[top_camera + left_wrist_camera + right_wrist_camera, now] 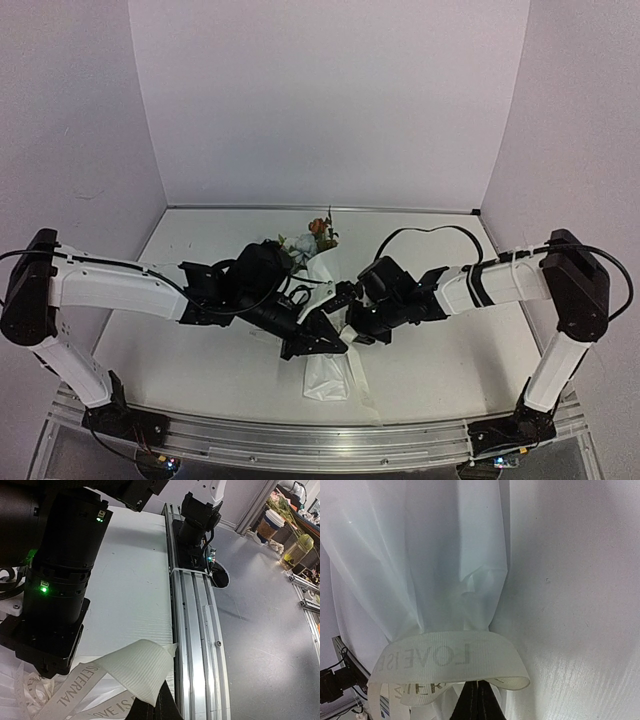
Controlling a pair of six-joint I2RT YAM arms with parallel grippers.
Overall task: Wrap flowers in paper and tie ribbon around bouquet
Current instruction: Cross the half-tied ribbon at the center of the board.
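We see a white table [450,350] with pale walls behind it, and along its near edge an aluminium rail [192,630]. The left arm [120,288] and the right arm [500,280] reach in from the two sides and meet over the middle of the table.

Between them lies the paper [325,375], already rolled around the stems as a long white bundle. It runs from the far middle of the table toward the near edge. In the right wrist view the paper [420,555] falls in soft folds and narrows downward.

The ribbon [450,661] crosses in front of this narrow part as a flat loop. It touches the paper, and we can read the letters "LOVE IS" on it. In the left wrist view a second piece of the ribbon [125,672] curls over the table, close to the rail.

The flowers [318,236] stick out of the far end of the bundle, with pale and rust-orange blooms and some green leaves.

The right gripper [477,700] has its fingers pressed together, and they pinch the ribbon just under the loop. The left gripper [162,707] is also closed, and it pinches the ribbon at the low edge of its own view
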